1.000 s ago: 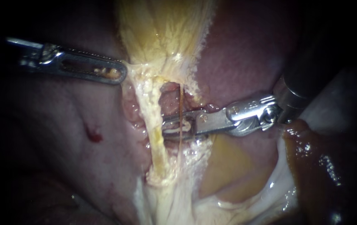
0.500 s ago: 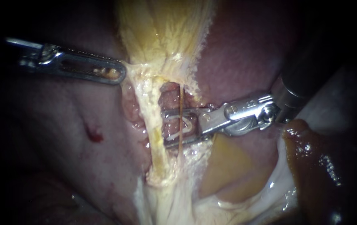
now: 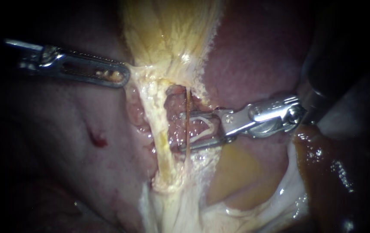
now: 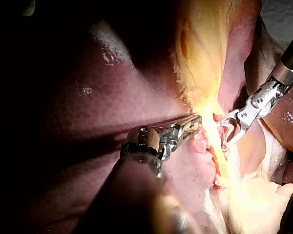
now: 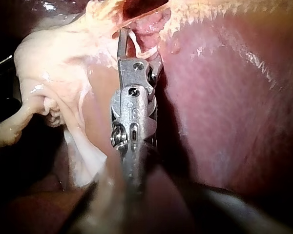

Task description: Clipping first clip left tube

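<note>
My left tool (image 3: 122, 78) is clamped on the pale edge of the gallbladder (image 3: 167, 39). My right tool (image 3: 183, 132) stands wide, its jaws carrying a white clip (image 3: 205, 126). The thin tube (image 3: 187, 101) crosses between them.

Left tube (image 3: 162, 138): thick, pale yellow, vertical. White clip (image 3: 204, 126): open V near it, thin orange tube (image 3: 187, 103) at mouth.
</note>
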Controlling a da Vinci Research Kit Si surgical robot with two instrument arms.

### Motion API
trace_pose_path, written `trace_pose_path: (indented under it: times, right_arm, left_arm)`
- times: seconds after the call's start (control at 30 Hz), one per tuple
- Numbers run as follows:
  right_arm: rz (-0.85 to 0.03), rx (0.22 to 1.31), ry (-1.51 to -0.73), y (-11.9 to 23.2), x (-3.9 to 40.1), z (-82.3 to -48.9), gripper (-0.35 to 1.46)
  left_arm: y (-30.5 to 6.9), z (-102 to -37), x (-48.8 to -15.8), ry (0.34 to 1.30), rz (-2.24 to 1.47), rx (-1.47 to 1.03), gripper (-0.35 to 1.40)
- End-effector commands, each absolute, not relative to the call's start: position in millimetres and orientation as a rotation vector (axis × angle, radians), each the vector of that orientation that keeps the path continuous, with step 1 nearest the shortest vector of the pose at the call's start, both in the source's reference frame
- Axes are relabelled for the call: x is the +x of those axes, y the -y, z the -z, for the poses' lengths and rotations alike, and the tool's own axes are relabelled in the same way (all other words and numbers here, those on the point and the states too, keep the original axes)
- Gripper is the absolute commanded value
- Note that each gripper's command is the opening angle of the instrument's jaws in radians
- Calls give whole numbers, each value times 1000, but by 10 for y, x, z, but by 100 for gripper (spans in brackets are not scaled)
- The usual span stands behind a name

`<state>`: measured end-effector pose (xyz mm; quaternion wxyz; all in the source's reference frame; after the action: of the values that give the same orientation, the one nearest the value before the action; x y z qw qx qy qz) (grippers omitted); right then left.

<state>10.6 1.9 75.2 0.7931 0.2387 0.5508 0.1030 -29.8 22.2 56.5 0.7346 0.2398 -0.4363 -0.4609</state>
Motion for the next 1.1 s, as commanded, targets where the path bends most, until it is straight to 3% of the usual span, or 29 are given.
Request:
trace_pose_path:
  times: [0.03, 0.57, 1.1]
  right_arm:
    - [-220, 515, -1185, -20, 103, -751, 50]
    - [-213, 528, -1189, -22, 77, -741, 50]
    - [-197, 571, -1210, -7, 78, -700, 50]
  left_arm:
    - [-222, -565, -298, 959, 1013, 527, -35]
    - [-222, -565, -297, 959, 1012, 528, -35]
    - [-222, -565, -297, 959, 1012, 528, -35]
